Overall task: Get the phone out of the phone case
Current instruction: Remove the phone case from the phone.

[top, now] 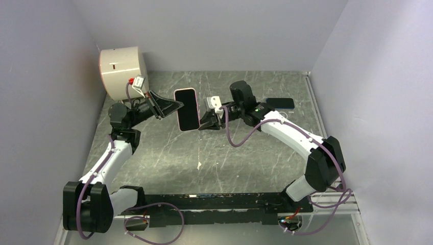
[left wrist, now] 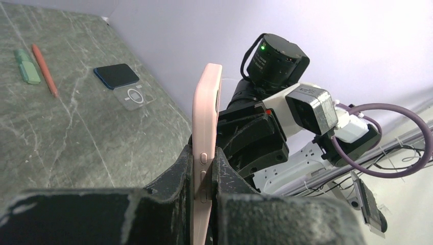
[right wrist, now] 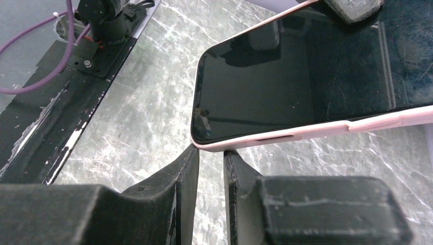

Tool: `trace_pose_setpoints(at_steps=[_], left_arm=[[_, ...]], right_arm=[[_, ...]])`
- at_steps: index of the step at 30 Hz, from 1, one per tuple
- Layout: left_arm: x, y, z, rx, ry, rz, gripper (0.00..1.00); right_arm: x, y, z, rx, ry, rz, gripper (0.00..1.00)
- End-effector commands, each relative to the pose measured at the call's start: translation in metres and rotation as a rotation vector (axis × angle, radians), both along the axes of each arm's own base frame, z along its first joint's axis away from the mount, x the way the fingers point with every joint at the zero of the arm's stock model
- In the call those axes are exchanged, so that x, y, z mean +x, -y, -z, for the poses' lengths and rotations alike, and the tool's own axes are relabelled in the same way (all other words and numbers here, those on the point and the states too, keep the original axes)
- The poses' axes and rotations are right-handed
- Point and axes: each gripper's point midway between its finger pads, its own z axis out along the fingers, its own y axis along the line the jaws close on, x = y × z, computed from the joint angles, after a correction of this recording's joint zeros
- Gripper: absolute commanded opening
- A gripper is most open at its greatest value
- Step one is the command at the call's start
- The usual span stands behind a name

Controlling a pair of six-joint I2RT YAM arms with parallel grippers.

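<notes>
Pink silicone formed the phone case (top: pixel 187 108), which hung in the air above the grey marbled worktop (top: pixel 240 163). The phone (right wrist: pixel 296 76) sat inside it, its dark screen turned to the right wrist camera.

The left pincer (top: pixel 176 105) was clamped tight on one long edge of the case, a finger pressed to each face beside the side buttons.

The right pincer (right wrist: pixel 210 153) came at the opposite long edge, near a corner. Its fingers stood a narrow way apart with nothing between them, and their tips were right up against the pink rim. Whether they touched the rim could not be told.

Behind the right arm a second phone (top: pixel 279 103) lay flat on the worktop. A clear cover (left wrist: pixel 134 96) lay just beside it, and a green marker (left wrist: pixel 26 66) and an orange pen (left wrist: pixel 45 76) lay farther off. A white drum (top: pixel 122 69) stood at the far left corner.
</notes>
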Motion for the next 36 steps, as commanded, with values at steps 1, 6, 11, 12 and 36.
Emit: trace_pose_setpoints(at_steps=[1,6,11,12,36], left_arm=[[-0.008,0.003,-0.032,-0.034,0.055,0.025,0.03],[-0.011,0.003,-0.033,-0.033,0.081,0.018,0.03],[-0.008,-0.002,-0.033,-0.016,0.121,-0.050,0.03],[-0.007,-0.004,-0.033,-0.004,0.130,-0.072,0.02],[-0.025,-0.003,-0.046,0.007,0.213,-0.045,0.03]], right_arm=[[0.015,-0.015,-0.035,0.117,0.129,0.021,0.00],[0.011,-0.016,-0.040,0.156,0.076,0.025,0.00],[0.002,-0.011,-0.033,0.150,0.008,0.010,0.16],[0.000,-0.008,-0.031,0.148,-0.003,0.010,0.19],[-0.020,-0.001,-0.043,0.184,-0.071,-0.055,0.37]])
